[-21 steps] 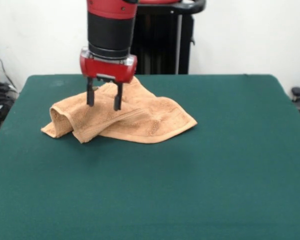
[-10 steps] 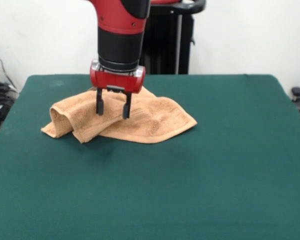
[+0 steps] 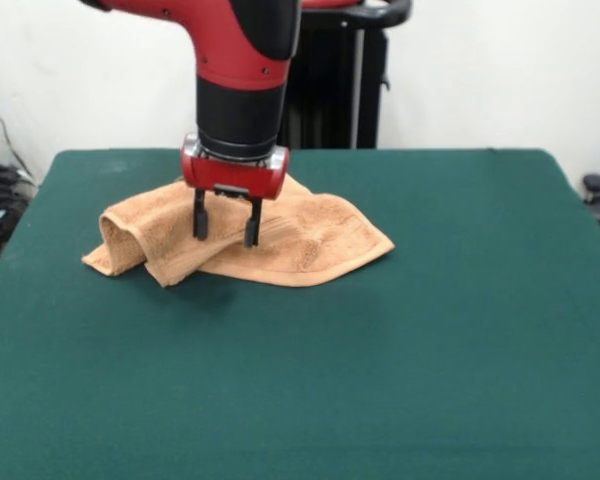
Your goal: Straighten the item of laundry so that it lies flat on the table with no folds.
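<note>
Where the green table (image 3: 460,330) is seen from the front, the orange-tan towel (image 3: 310,240) is found on its far left part, bunched up, with a rolled fold at its left end and a flatter corner spread to the right. The gripper (image 3: 225,223) is held upright over the towel's middle, its two dark fingers (image 3: 199,216) parted with a gap between them, nothing clasped, tips a little above the cloth.

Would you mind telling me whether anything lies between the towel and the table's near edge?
Nothing does: in the front view, the stretch from the towel to the near edge of the table is bare green cloth.
</note>
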Action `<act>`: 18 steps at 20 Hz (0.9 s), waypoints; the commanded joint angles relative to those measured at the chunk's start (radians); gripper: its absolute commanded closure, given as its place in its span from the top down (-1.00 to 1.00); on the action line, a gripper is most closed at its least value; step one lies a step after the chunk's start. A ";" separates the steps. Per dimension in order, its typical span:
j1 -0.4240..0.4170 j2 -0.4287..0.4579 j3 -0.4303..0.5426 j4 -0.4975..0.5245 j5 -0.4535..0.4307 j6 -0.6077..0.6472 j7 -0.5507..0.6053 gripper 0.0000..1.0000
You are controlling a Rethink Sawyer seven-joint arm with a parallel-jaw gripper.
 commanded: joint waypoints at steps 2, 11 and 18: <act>0.034 0.093 0.026 -0.005 0.043 -0.032 0.190 1.00; 0.028 0.117 0.025 0.003 0.037 -0.076 0.190 1.00; 0.027 0.100 0.016 0.011 0.035 -0.070 0.183 1.00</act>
